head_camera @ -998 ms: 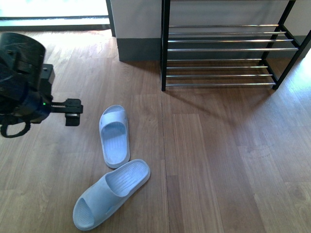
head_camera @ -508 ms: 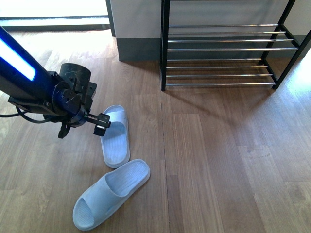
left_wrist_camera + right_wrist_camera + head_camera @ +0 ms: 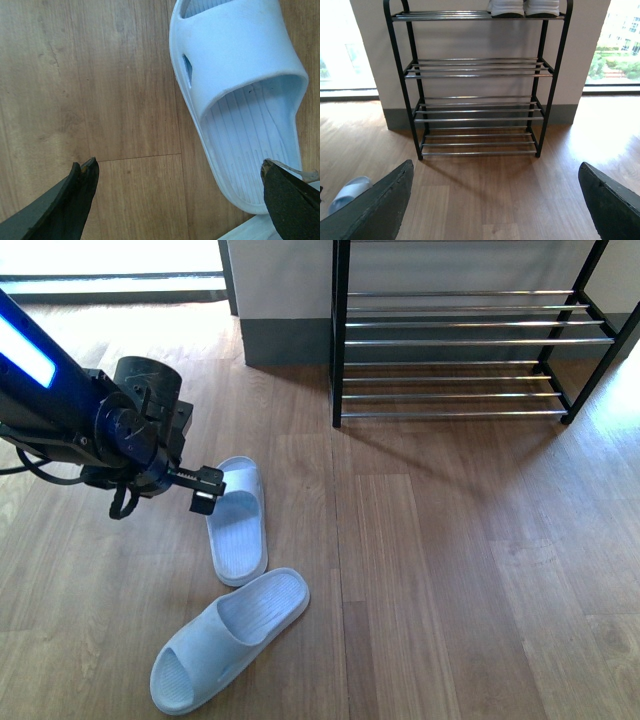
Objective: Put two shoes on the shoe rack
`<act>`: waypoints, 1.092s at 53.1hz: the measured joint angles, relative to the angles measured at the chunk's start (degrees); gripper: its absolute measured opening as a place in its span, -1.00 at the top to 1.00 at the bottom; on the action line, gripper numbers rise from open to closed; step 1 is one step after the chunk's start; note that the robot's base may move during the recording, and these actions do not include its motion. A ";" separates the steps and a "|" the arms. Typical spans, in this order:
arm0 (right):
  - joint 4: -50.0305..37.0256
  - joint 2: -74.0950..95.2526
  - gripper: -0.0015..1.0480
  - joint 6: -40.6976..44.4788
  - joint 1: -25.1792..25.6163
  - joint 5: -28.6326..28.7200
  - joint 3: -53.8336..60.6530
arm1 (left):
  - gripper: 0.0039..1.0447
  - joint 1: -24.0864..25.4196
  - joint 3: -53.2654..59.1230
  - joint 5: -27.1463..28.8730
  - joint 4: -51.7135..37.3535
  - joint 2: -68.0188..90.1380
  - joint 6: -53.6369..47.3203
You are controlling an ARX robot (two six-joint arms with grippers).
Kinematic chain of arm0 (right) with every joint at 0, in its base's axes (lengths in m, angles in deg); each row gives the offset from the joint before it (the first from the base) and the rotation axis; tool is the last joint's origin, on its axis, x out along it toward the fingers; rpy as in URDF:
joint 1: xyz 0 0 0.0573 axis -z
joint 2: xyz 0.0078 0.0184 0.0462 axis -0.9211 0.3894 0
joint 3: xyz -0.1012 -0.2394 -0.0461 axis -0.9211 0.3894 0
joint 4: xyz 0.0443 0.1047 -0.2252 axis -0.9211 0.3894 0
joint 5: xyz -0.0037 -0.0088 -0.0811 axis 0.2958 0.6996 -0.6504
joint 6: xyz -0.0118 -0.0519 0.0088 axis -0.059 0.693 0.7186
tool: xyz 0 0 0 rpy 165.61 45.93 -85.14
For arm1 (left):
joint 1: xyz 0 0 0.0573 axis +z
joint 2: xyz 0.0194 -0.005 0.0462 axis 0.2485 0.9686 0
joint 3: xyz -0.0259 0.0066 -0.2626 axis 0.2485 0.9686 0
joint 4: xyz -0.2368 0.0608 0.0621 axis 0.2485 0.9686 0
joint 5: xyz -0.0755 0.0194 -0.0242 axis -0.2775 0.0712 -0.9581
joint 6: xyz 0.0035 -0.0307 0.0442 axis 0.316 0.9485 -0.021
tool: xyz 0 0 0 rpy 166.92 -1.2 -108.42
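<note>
Two pale blue slide sandals lie on the wood floor; they are the shoes here. The far slide (image 3: 236, 525) points toward the rack, and the near slide (image 3: 230, 640) lies angled across just below it. My left gripper (image 3: 207, 490) hangs open at the far slide's left edge, near its strap. In the left wrist view the far slide (image 3: 240, 75) fills the space by one fingertip, the left gripper (image 3: 180, 167) spans its rim and bare floor, and a strip of the near slide (image 3: 260, 230) shows. The shoe rack (image 3: 470, 340) stands at the back right. My right gripper (image 3: 496, 169) is open, facing the shoe rack (image 3: 480, 105).
A pair of white-soled shoes (image 3: 522, 6) sits on the rack's top shelf; the lower chrome shelves hold nothing. A grey-skirted wall (image 3: 285, 340) stands left of the rack, with bright windows either side. Bare wood floor (image 3: 470, 570) lies between slides and rack.
My left arm swung in from the far left and came down beside the far slide's strap, then held nearly still. The slides have not moved.
</note>
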 joint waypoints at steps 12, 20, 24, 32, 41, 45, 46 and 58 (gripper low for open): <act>0.00 0.00 -0.82 0.00 0.00 0.00 0.00 | -0.83 -0.11 -10.16 1.16 2.43 10.08 1.25; 0.00 0.00 -0.82 0.00 0.00 0.00 0.00 | -0.83 -0.24 -16.61 2.69 3.04 14.62 -0.28; 0.00 0.00 -0.82 0.00 0.00 0.00 0.00 | -0.83 -0.37 -19.58 2.62 2.99 16.20 -1.18; 0.00 0.00 -0.82 0.00 0.00 0.00 0.00 | -0.83 -0.77 -27.58 1.46 2.58 20.17 -3.06; 0.00 0.00 -0.82 0.00 0.00 0.00 0.00 | -0.61 -1.14 -30.88 2.10 3.37 22.80 -5.38; 0.00 0.00 -0.82 0.00 0.00 0.00 0.00 | -0.44 -1.18 -31.36 1.97 3.72 23.45 -5.88; 0.00 0.00 -0.82 0.00 0.00 0.00 0.00 | -0.37 -1.18 -31.41 1.99 3.74 23.67 -6.19; 0.00 0.00 -0.82 0.00 0.00 0.02 0.00 | 0.42 -0.98 -32.24 2.69 4.04 25.49 -7.45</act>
